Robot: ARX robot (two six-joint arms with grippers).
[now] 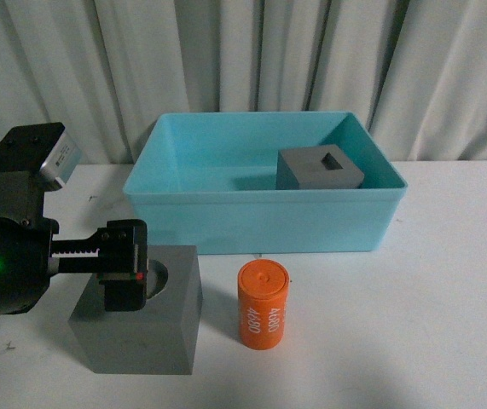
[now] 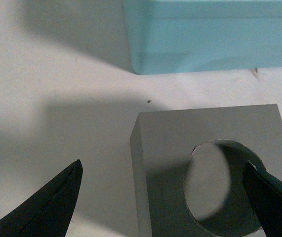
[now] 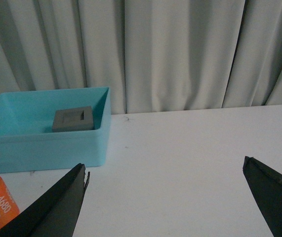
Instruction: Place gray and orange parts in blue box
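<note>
The blue box (image 1: 260, 223) looks like smooth moulded plastic with a soft satin sheen. Inside it, the gray cube with the square hole (image 1: 298, 175) is matt and even, with no gloss. In front of the box, the gray cube with the round recess (image 1: 145, 332) has the same dull, smooth finish. Also in front of the box, the orange cylinder (image 1: 263, 311) looks like smooth, slightly shiny plastic with white printed lettering. The table (image 1: 431, 324) under the box is white, matt and smooth, with a few tiny specks. Behind the box hangs a pale cloth curtain (image 1: 226, 60) in soft folds. The left claw (image 2: 161, 170) has dark, dull fingers (image 2: 52, 207); whether plastic or rubber cannot be told.
</note>
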